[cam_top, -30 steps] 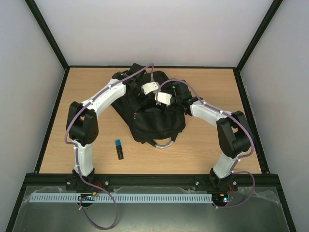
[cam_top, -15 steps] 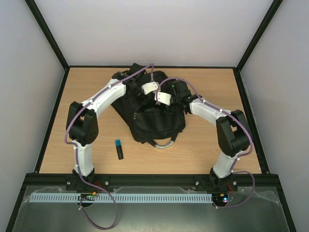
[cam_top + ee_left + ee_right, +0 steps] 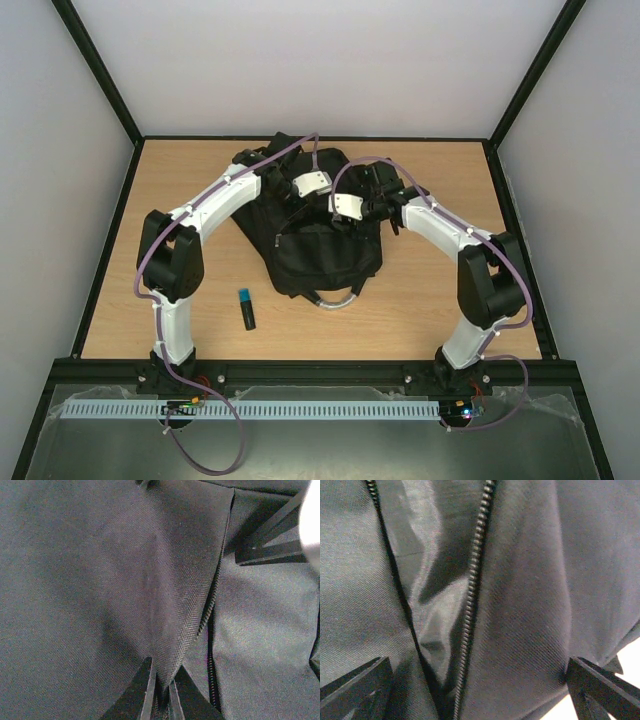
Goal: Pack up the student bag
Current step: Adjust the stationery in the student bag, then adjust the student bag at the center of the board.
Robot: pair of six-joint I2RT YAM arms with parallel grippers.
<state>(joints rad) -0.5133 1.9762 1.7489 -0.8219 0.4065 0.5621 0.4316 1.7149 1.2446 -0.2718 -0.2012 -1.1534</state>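
On the student bag, the spread right gripper has edged rightward; the left gripper pinches fabric

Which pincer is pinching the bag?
The left pincer: it is shut on a fold of the bag, while the right pincer stands wide open.

Evenly bright overhead; student bag dim, blurry close up.
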